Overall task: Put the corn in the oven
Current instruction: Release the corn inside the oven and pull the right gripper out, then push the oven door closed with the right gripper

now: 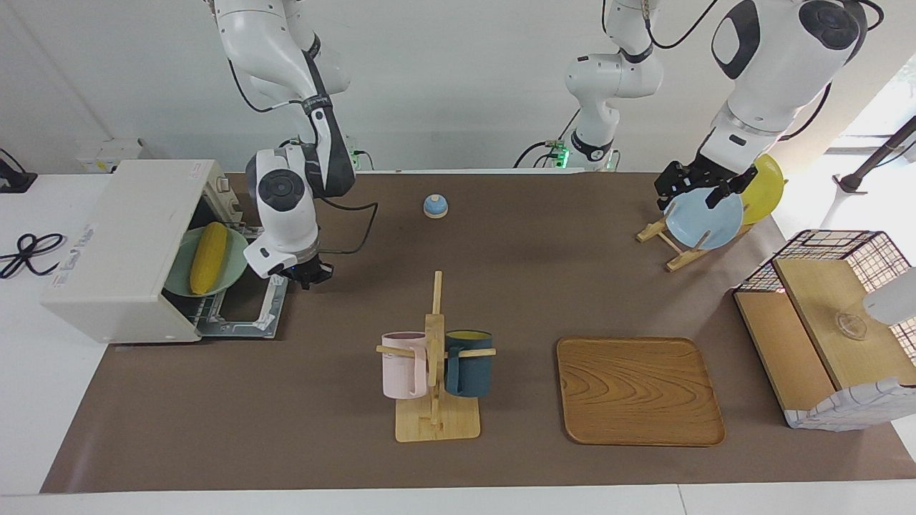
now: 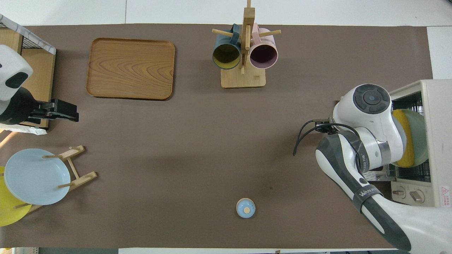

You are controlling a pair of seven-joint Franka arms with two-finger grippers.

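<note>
The yellow corn (image 1: 208, 257) lies on a pale green plate (image 1: 236, 252) that rests on the rack in the mouth of the off-white oven (image 1: 122, 243), at the right arm's end of the table. The oven's door (image 1: 243, 315) is folded down. My right gripper (image 1: 313, 275) is shut and empty, just beside the door's edge, apart from the plate. In the overhead view the right arm covers its gripper and part of the corn (image 2: 409, 158); the plate (image 2: 419, 134) and oven (image 2: 436, 141) show. My left gripper (image 1: 693, 197) waits high up near the blue plate.
A blue bell (image 1: 436, 206) stands near the robots. A mug rack (image 1: 435, 357) with two mugs and a wooden tray (image 1: 638, 390) lie farther out. A blue plate (image 1: 705, 218) and yellow plate (image 1: 762, 189) stand in a rack; a wire-and-wood basket box (image 1: 830, 322) stands beside it.
</note>
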